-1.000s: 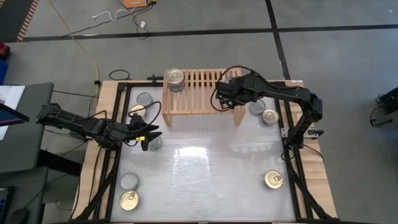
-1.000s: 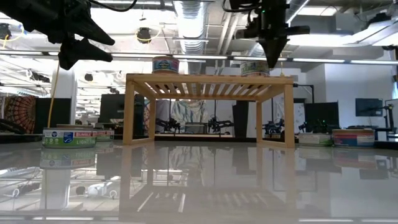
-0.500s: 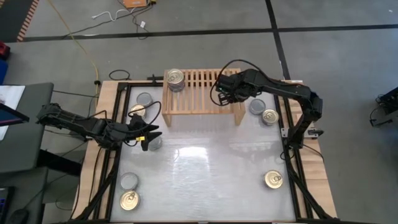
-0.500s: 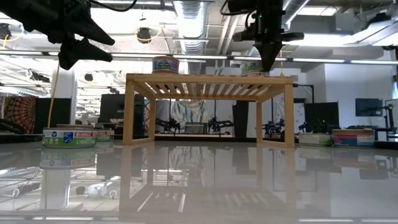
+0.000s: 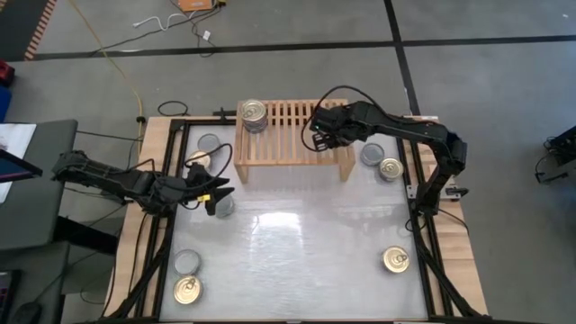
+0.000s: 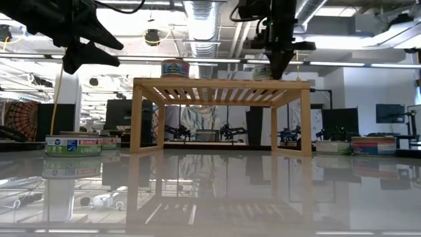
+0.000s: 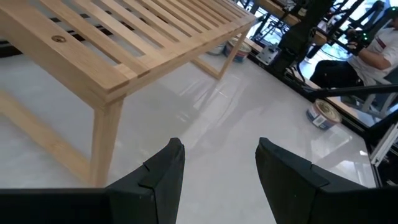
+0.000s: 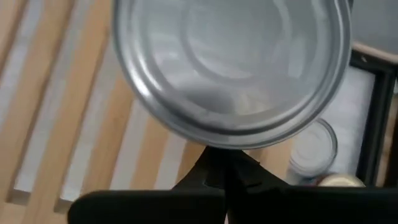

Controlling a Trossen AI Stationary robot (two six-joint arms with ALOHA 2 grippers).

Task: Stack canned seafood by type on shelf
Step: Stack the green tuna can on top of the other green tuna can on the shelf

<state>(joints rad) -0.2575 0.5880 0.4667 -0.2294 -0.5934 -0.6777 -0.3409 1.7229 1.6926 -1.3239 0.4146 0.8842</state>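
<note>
The light-wood shelf (image 5: 288, 126) stands at the table's far side. A stack of cans (image 5: 254, 114) sits on its slats at the left end. A silver-topped can (image 8: 230, 62) stands on the slats near the right end (image 6: 262, 71). My right gripper (image 5: 321, 137) is shut beside this can and hides it in the high view. My left gripper (image 5: 219, 193) hovers open at the table's left, above a can (image 5: 225, 209) on the table, with nothing between its fingers (image 7: 219, 168). My right gripper's shut fingertips (image 8: 225, 155) meet the silver-topped can's side just under its rim (image 8: 214, 144). They slant down from the table's right. The can stands upright on the shelf's slats. The fingers pinch nothing.
Loose cans lie on the table. On the left are a silver one (image 5: 209, 142), a gold one (image 5: 198, 160), and a near pair (image 5: 186, 262), (image 5: 186, 289). On the right are a silver one (image 5: 371, 155) and gold ones (image 5: 390, 168), (image 5: 395, 260).
My right gripper has moved a little toward the table's left above the shelf's right end. It has stayed shut and closed in on the silver-topped can.
</note>
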